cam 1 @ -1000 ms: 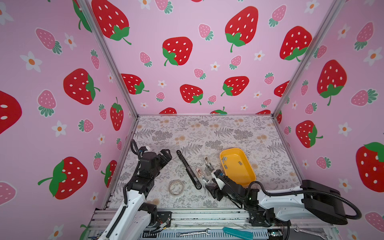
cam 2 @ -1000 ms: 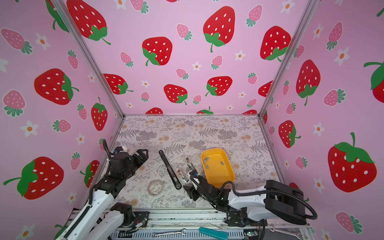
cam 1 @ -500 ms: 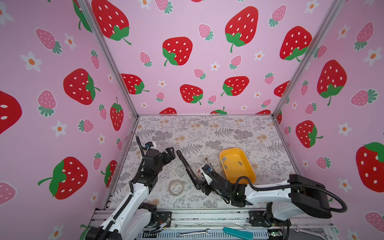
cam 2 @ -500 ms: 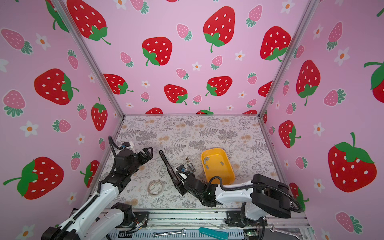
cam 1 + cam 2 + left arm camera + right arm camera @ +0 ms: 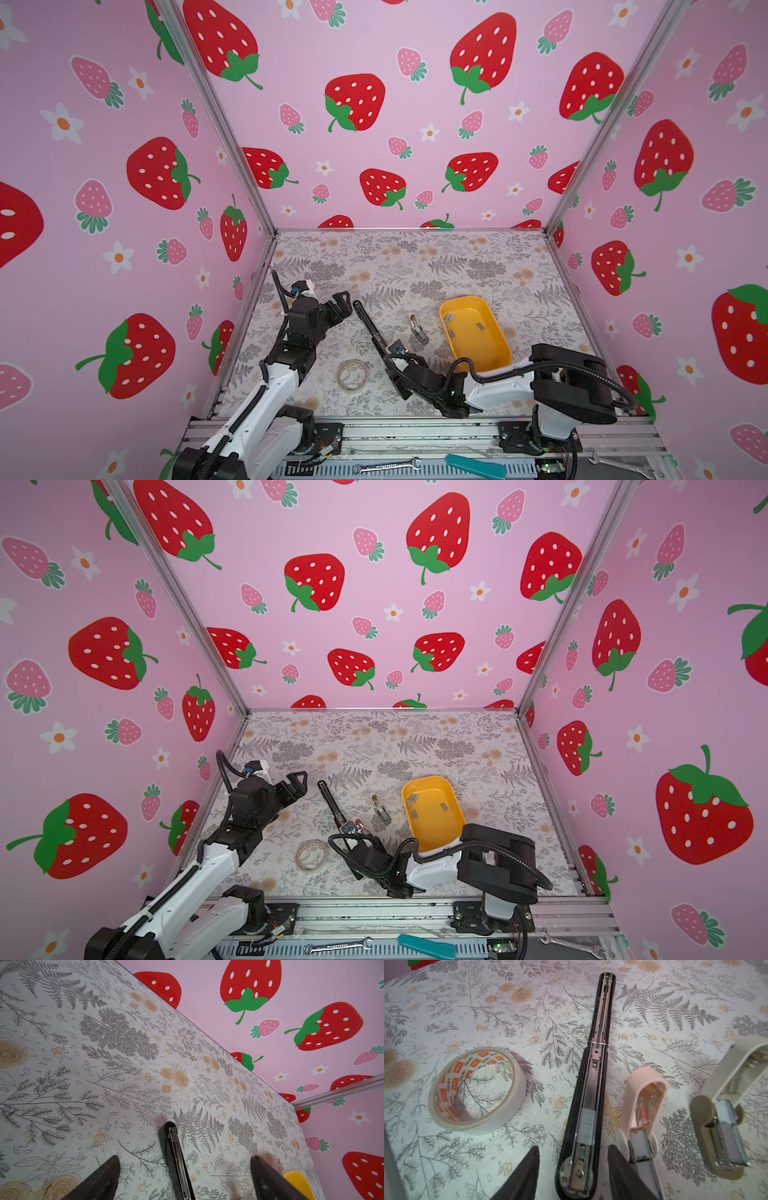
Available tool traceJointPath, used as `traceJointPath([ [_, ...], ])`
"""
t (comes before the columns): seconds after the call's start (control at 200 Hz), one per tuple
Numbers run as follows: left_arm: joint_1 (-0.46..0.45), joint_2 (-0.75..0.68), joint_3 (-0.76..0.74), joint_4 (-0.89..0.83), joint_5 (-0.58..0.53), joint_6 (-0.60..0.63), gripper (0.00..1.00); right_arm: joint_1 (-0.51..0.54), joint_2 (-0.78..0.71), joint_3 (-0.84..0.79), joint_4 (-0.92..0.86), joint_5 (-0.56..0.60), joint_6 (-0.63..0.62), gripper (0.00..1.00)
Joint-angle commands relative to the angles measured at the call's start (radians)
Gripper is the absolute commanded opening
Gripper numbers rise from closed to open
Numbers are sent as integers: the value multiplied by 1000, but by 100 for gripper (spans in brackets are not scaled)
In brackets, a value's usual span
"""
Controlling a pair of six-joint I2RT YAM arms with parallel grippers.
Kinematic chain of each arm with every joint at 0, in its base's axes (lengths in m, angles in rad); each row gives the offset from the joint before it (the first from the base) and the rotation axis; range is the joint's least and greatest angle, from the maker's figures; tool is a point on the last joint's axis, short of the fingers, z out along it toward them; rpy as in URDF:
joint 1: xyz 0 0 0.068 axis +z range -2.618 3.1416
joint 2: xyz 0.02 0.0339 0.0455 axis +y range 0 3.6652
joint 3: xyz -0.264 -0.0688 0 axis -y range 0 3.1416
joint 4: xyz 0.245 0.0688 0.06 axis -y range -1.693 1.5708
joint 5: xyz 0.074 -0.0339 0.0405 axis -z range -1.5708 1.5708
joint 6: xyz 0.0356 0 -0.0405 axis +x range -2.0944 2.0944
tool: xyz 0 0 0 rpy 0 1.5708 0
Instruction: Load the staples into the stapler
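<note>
Left end effector (image 5: 344, 303) spread, empty – left of far tip of black stapler (image 5: 372, 332). Tape roll (image 5: 353, 375) left of stapler. Right end effector (image 5: 574, 1148) spread, straddling stapler's near end – staple strip (image 5: 585, 1126) in its channel. Loose staples (image 5: 449, 318) in yellow tray (image 5: 478, 349), right of stapler.

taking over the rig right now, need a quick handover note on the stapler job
Left gripper: open, empty, hovering by the far tip of the black stapler, which lies unfolded flat.
Right gripper: open, fingers either side of the stapler's near end, not clamped.
Staples: one strip lies in the stapler's open channel; spare strips sit in the yellow tray.
Done: the strip looks seated.
Left: probably folding the stapler shut.
</note>
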Motion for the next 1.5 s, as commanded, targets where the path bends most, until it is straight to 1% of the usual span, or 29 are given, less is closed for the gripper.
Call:
traceJointPath([
  [0.0, 5, 4, 16, 20, 13, 6, 99, 11, 6, 18, -17, 65, 25, 55],
  [0.23, 5, 8, 15, 23, 16, 7, 99, 13, 54, 57, -47, 82, 34, 52],
  [0.24, 6, 8, 14, 23, 16, 4, 99, 13, 54, 58, -47, 83, 34, 50],
  [0.29, 5, 10, 12, 24, 14, 6, 99, 14, 58, 59, -48, 90, 36, 47],
  [0.4, 6, 18, 12, 31, 13, 6, 99, 13, 70, 62, -49, 105, 40, 44],
  [0.71, 5, 30, 13, 34, 9, 8, 99, 13, 97, 80, -63, 144, 52, 42],
  [0.87, 5, 30, 5, 48, 10, 4, 99, 13, 105, 90, -68, 152, 56, 33],
  [0.98, 5, 45, -1, 62, 22, -5, 99, 14, 111, 88, -67, 156, 66, 30],
  [1.215, 5, 104, -17, 100, 11, -33, 99, 13, 110, 78, -53, 162, 85, 23],
  [1.305, 5, 149, -27, 138, 22, -62, 99, 13, 109, 60, -29, 164, 94, 22],
  [1.495, 5, 239, -38, 167, 48, -141, 99, 13, 87, 49, -19, 130, 138, 15],
])
